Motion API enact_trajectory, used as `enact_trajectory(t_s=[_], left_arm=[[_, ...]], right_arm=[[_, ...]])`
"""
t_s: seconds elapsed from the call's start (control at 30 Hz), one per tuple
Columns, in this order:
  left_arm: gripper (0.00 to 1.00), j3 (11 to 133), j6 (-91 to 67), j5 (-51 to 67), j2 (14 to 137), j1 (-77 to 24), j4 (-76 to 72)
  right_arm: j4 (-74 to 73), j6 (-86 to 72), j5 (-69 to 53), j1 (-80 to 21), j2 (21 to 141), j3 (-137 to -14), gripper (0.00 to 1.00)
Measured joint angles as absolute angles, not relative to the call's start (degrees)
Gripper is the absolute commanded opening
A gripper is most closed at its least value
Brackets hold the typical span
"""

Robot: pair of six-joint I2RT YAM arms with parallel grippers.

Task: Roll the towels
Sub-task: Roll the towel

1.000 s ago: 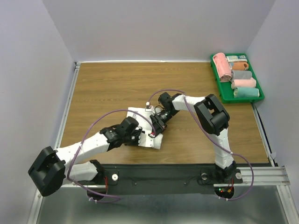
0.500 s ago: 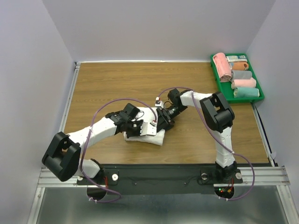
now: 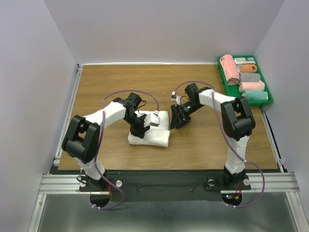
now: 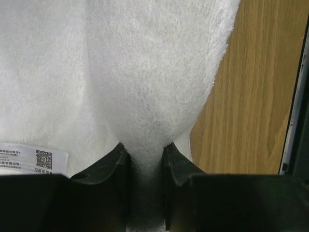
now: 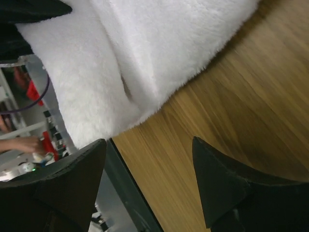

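A white towel (image 3: 150, 136) lies folded over in a thick bundle at the middle of the table. My left gripper (image 3: 139, 129) is shut on a fold of the white towel (image 4: 145, 96) at its near left part. A white label (image 4: 31, 157) with a code shows at the left of the left wrist view. My right gripper (image 3: 175, 122) is open and empty, just to the right of the towel and apart from it. In the right wrist view the towel (image 5: 145, 58) lies ahead of the open fingers (image 5: 77, 179) over bare wood.
A green tray (image 3: 232, 99) at the far right corner holds several rolled towels in pink, orange, grey and teal. The table's metal rail (image 3: 169, 181) runs along the near edge. Walls close in the left, back and right sides.
The right gripper has moved away from the near edge. The right gripper has let go and drawn off to the right. The left arm has swung further onto the table.
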State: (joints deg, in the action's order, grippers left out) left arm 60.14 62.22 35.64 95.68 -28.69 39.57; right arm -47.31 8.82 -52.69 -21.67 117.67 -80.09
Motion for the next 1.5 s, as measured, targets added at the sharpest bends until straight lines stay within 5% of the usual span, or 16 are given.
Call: enact_trajectory(t_s=[0.37, 0.9, 1.03, 1.13, 1.17, 1.3, 1.5], left_arm=[[0.00, 72.73, 64.60, 44.64, 109.47, -23.75, 53.15], [0.02, 78.54, 64.69, 51.70, 116.90, -21.61, 62.46], [0.06, 78.54, 64.51, 52.84, 117.45, -21.47, 63.64], [0.16, 78.48, 63.81, 53.41, 117.58, -21.26, 63.75], [0.20, 78.37, 63.81, 53.49, 117.58, -21.26, 63.72], [0.35, 77.47, 63.31, 53.52, 116.40, -21.06, 62.76], [0.55, 71.26, 62.04, 50.43, 108.66, -19.86, 56.62]], right_arm=[[-45.45, 17.30, -43.13, -19.57, 93.60, -77.65, 0.85], [-28.80, 26.89, -17.12, -49.28, 89.93, -67.72, 0.88], [-25.02, 28.29, -16.27, -50.37, 94.26, -66.74, 0.79], [-23.79, 28.67, -17.04, -50.46, 97.17, -65.34, 0.53], [-22.94, 28.84, -17.50, -50.59, 98.10, -64.84, 0.37], [-21.85, 28.49, -19.14, -50.52, 98.59, -64.66, 0.06], [-20.01, 26.35, -24.75, -49.76, 100.03, -64.66, 0.01]])
